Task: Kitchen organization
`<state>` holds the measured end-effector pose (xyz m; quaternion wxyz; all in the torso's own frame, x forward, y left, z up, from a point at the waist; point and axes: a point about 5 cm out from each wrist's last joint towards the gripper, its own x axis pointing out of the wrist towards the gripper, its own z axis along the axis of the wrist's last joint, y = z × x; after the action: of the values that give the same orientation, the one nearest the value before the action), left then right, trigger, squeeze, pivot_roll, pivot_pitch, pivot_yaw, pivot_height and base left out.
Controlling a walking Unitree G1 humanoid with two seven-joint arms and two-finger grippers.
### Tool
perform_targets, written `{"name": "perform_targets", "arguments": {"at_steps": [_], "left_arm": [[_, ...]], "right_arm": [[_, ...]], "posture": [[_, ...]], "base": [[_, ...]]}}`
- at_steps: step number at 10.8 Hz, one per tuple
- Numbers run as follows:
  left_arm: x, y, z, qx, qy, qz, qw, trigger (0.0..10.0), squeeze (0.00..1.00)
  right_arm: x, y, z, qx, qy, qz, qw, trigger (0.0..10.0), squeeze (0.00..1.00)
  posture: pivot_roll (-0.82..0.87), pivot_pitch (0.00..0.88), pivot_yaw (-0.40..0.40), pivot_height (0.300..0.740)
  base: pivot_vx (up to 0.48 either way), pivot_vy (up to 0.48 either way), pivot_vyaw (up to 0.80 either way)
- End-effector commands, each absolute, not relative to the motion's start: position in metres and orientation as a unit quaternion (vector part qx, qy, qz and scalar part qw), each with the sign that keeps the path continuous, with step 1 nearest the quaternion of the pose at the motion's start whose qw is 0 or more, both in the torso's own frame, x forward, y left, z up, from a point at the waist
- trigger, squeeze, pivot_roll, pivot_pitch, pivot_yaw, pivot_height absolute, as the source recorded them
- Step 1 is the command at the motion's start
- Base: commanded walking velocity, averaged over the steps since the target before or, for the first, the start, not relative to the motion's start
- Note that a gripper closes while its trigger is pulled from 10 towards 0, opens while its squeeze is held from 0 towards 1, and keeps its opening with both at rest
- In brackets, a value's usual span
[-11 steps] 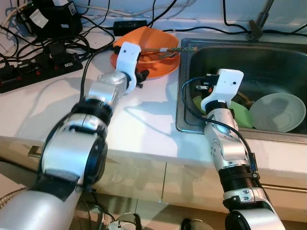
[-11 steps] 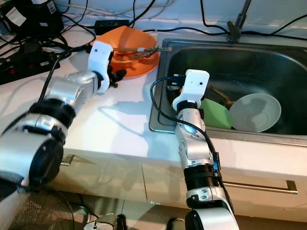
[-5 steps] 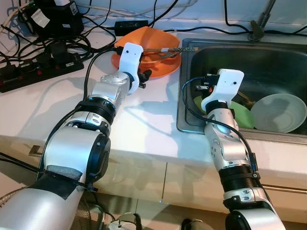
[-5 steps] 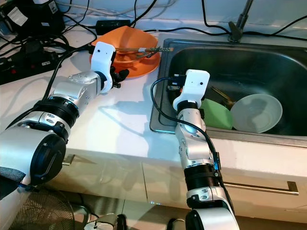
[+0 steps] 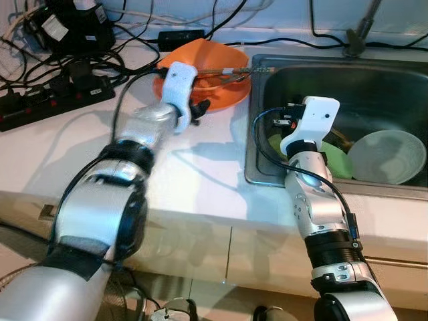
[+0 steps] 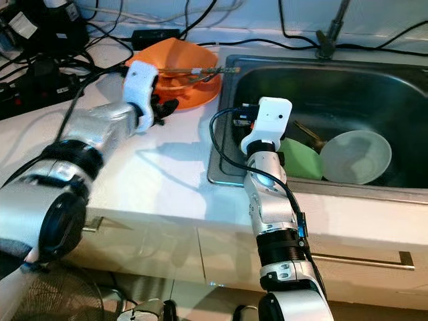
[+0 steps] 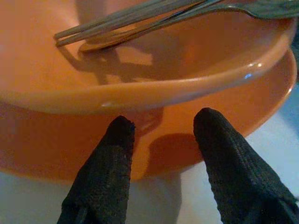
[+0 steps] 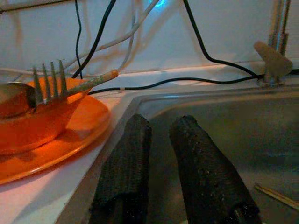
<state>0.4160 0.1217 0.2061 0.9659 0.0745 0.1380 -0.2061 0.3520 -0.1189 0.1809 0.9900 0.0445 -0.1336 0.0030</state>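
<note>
White kitchen bench (image 5: 200, 174) runs along a wall, with a steel sink (image 5: 267, 87) set into it on the robot's right and a tangle of black cables and a power strip (image 5: 47, 100) at the far left. Near the sink's edge sits an orange bowl (image 7: 154, 74) on an orange plate (image 7: 261, 102), with a fork (image 8: 51, 86) and other cutlery resting across the bowl and poking out towards the sink.

The left gripper (image 7: 163, 135) hangs low at the near side of the stack, its two black fingers spread apart and empty, their tips just short of or touching the plate's rim below the bowl. The right gripper (image 8: 159, 140) hovers over the sink's near left corner, its fingers close together with a narrow gap, holding nothing. In the sink lie a green plate (image 5: 338, 160) and a pale bowl (image 5: 388, 157).

Likely risks: if the left gripper pinches only the plate, the bowl could slide or tip when lifted, and the loose cutlery may roll off onto the bench or clatter into the sink. A push instead of a pinch could shove the stack towards the cables behind it.
</note>
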Motion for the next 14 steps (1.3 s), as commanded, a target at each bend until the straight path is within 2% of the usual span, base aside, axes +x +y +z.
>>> {"name": "perform_targets", "arguments": {"at_steps": [1,4,7,11,14], "left_arm": [[0.402,0.135,0.160,0.082,0.240,-0.213,0.943,10.0,0.00],[0.394,0.159,0.177,0.068,0.234,-0.221,0.944,10.0,0.00],[0.353,0.175,0.187,0.073,0.236,-0.235,0.940,10.0,0.00],[0.291,0.173,0.200,0.073,0.257,-0.245,0.932,10.0,0.00],[0.279,0.175,0.211,0.078,0.251,-0.224,0.939,10.0,0.00]], "right_arm": [[0.350,-0.119,0.181,0.050,-0.137,0.001,0.989,10.0,0.00],[0.350,-0.114,0.179,0.055,-0.133,0.011,0.990,10.0,0.00],[0.349,-0.109,0.177,0.058,-0.129,0.020,0.990,10.0,0.00],[0.350,-0.106,0.174,0.061,-0.123,0.026,0.990,10.0,0.00],[0.352,-0.108,0.174,0.060,-0.122,0.028,0.990,10.0,0.00]], "posture": [[0.10,0.106,0.084,0.740],[0.13,0.101,0.076,0.740],[0.16,0.105,0.072,0.740],[0.20,0.116,0.059,0.740],[0.21,0.126,0.049,0.740]], "base": [[0.000,0.000,0.00],[0.000,0.000,0.00],[0.000,0.000,0.00],[0.000,0.000,0.00],[0.000,0.000,0.00]]}}
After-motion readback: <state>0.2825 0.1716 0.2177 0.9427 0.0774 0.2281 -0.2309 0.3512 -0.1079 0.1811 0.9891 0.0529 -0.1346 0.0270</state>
